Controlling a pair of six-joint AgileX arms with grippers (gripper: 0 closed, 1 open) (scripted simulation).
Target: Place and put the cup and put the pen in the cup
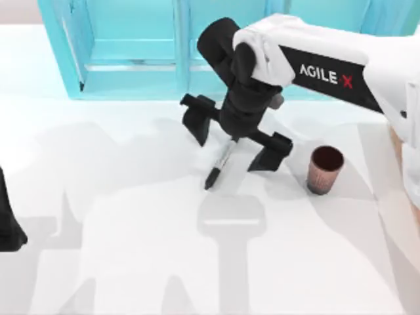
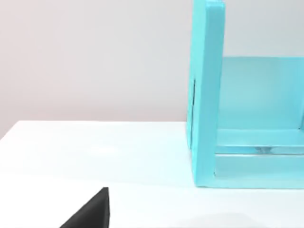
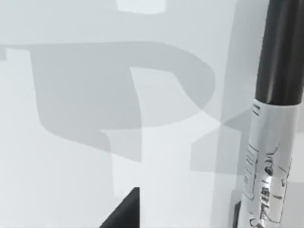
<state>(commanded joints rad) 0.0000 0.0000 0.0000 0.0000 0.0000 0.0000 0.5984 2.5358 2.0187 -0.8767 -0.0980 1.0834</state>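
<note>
The top view looks down from above the white table [image 1: 197,262], tilted toward the turquoise shelf [image 1: 131,52] along its far edge, far enough back to take in the shelf's lower part and most of the tabletop before it.

The left wrist view sits low, near the table surface [image 2: 95,152], facing level toward the shelf's end panel [image 2: 206,95] and the plain wall behind.

The right wrist view hangs very close over the table [image 3: 71,166], in front of the shelf, with the pen [image 3: 273,142] large alongside.

Top and left wrist views share the shelf; top and right wrist views share the pen [image 1: 220,164].
</note>
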